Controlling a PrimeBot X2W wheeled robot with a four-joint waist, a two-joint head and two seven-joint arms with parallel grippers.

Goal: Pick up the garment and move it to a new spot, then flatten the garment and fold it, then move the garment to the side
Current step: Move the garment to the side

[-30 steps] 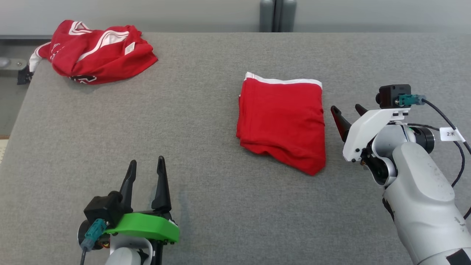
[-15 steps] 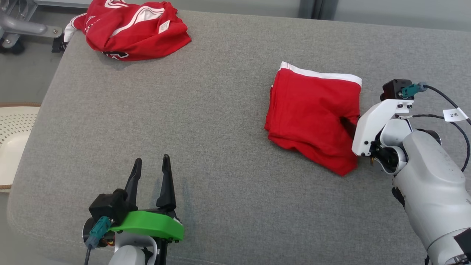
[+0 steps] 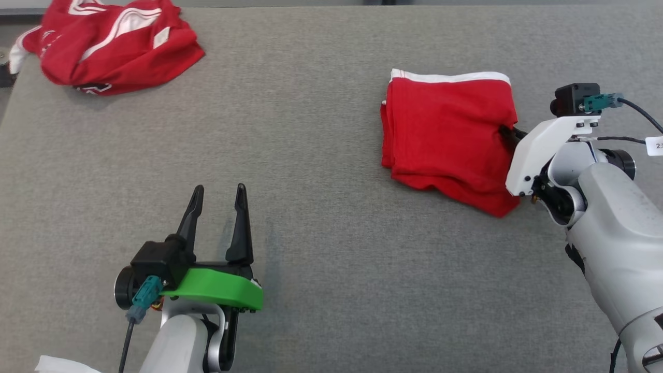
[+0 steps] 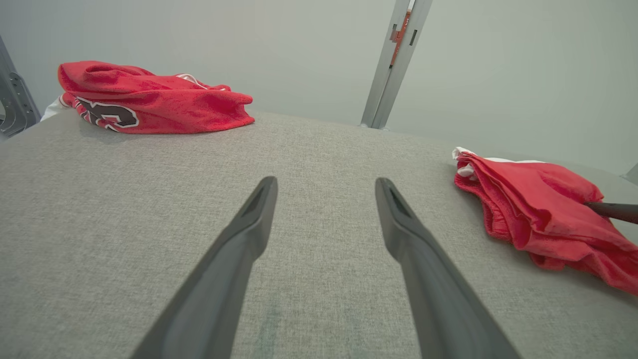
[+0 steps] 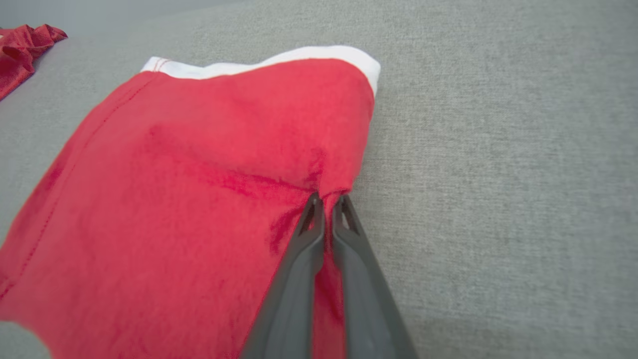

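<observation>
The folded red garment [image 3: 448, 137] with a white waistband lies on the grey table at the right. My right gripper [image 3: 507, 132] is shut on the garment's right edge; in the right wrist view its fingertips [image 5: 329, 204] pinch a bunched fold of the red garment [image 5: 189, 189]. My left gripper [image 3: 217, 194] stands open over bare cloth at the lower left, holding nothing. In the left wrist view its two fingers [image 4: 324, 187] are spread, with the garment [image 4: 538, 209] off to the right.
A second, crumpled red and white garment [image 3: 103, 46] lies at the table's far left corner [image 4: 149, 99]. The grey padded table [image 3: 311, 155] stretches between the two. A metal post [image 4: 394, 65] stands behind the table.
My right gripper moved left onto the folded garment's right edge and went from open to shut on it, bunching the cloth. The head camera shifted. The left gripper stayed open.
</observation>
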